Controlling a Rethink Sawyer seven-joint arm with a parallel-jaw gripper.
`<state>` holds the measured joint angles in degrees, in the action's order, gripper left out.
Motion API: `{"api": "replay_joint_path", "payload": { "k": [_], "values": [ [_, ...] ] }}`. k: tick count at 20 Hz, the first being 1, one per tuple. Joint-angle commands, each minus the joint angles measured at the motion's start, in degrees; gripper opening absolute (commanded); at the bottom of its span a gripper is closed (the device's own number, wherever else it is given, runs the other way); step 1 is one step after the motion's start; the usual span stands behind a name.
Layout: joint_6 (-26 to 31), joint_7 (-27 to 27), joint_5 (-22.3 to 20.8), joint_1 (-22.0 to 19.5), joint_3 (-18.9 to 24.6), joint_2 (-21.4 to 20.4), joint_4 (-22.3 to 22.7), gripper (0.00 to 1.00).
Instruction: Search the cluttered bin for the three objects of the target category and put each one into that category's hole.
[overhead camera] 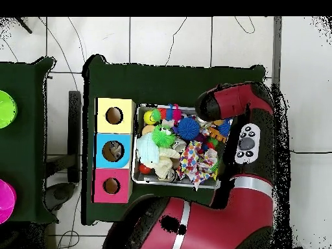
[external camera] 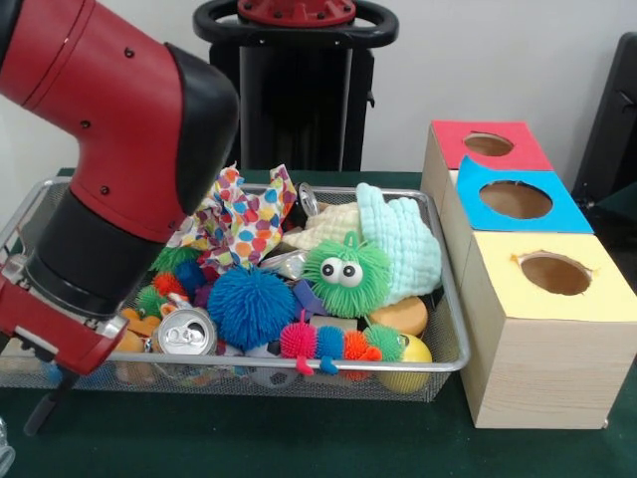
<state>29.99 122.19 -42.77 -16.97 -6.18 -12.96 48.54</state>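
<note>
A wire mesh bin (external camera: 445,299) is heaped with toys: a blue spiky ball (external camera: 249,304), a green fuzzy ball with eyes (external camera: 346,274), a caterpillar of coloured puffs (external camera: 333,344), a soda can (external camera: 184,334), a yellow ball (external camera: 410,358), a mint cloth (external camera: 403,244) and a polka-dot cloth (external camera: 244,219). Beside it stand three boxes with round holes, topped red (external camera: 488,144), blue (external camera: 518,201) and yellow (external camera: 552,274). The arm's wrist covers the bin's left end in the front view. The red body and a dark finger of my gripper (external camera: 42,403) show below it. In the overhead view the arm's end (overhead camera: 209,104) hides it.
From above, the bin (overhead camera: 135,146) lies between the boxes (overhead camera: 113,151) and the arm's bulky link (overhead camera: 249,142). The table is dark green. Two round coloured objects (overhead camera: 5,110) sit on a second table at the left edge.
</note>
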Motion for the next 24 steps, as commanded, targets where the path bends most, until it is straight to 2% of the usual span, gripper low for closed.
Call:
{"api": "replay_joint_path", "payload": {
  "k": [1, 6, 12, 24],
  "values": [
    [-5.25, -10.04, -7.55, -0.36, 0.14, 4.85, 3.82, 1.00],
    [-8.52, -7.08, -10.51, 0.43, -0.53, 8.63, 1.25, 1.00],
    [-9.89, -4.70, -10.92, 0.93, -0.74, 9.80, 0.88, 1.00],
    [-10.85, -9.56, -9.80, -1.26, 1.46, 10.93, -0.79, 1.00]
  ]
}}
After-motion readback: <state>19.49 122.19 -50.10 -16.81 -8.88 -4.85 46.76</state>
